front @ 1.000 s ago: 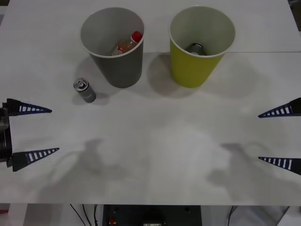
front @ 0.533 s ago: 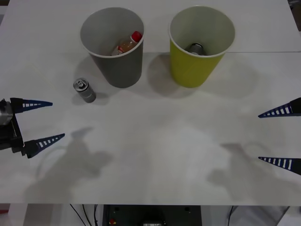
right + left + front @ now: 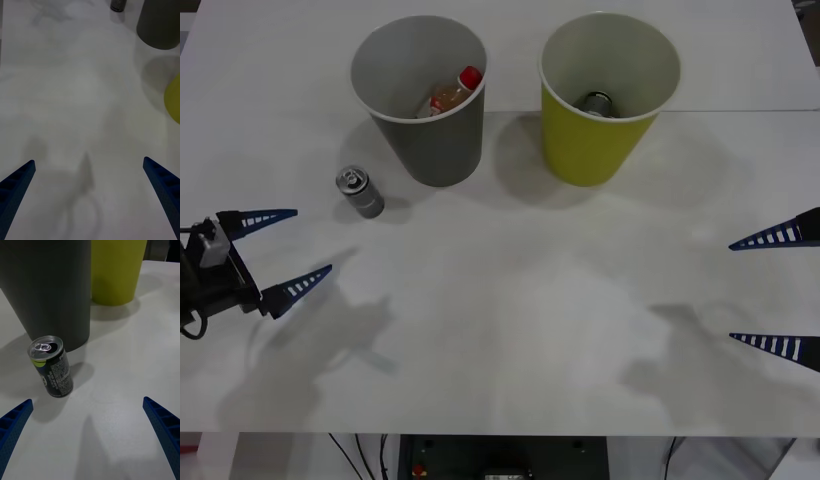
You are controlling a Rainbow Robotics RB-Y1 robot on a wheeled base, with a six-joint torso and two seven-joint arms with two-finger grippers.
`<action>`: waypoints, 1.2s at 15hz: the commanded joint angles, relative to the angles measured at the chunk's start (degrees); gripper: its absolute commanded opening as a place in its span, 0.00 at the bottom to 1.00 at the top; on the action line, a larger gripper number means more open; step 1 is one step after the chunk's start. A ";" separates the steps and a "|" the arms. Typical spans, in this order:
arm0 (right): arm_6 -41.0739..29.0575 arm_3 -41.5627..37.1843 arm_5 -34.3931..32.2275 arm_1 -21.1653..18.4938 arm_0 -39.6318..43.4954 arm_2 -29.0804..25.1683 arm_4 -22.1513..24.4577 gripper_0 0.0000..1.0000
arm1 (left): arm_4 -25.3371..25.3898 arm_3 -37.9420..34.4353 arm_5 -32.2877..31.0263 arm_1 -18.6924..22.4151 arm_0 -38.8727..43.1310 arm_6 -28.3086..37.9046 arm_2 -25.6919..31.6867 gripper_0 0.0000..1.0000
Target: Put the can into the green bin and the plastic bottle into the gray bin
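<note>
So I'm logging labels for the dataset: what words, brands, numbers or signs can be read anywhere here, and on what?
The can standing on the table: white small print and a yellow-green mark on its dark side, too small and blurred to read.
The plastic bottle in the gray bin: no legible label.
The green bin and gray bin: plain, no text.
So nothing can be quoted.

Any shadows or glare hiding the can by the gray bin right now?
Front view: the can stands clear on the table; soft gripper shadows lie nearer the robot, apart from it. Left wrist view: the can is sharp, its top glints slightly, and its own shadow falls beside it near the gray bin.
</note>
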 commanded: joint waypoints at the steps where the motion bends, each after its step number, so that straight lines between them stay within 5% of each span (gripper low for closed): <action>1: 0.00 -0.01 0.00 0.00 0.00 0.00 0.00 1.00 | 1.26 5.71 -1.67 -3.17 -2.51 -3.61 -0.02 1.00; 6: 0.00 -0.01 0.00 0.00 0.00 0.00 0.00 1.00 | 3.55 15.82 -3.43 -8.89 -8.14 -4.84 0.07 1.00; 18: 0.00 -0.01 0.00 0.00 0.00 0.00 0.00 1.00 | 5.22 28.82 -3.17 -13.98 -16.66 -5.98 0.07 1.00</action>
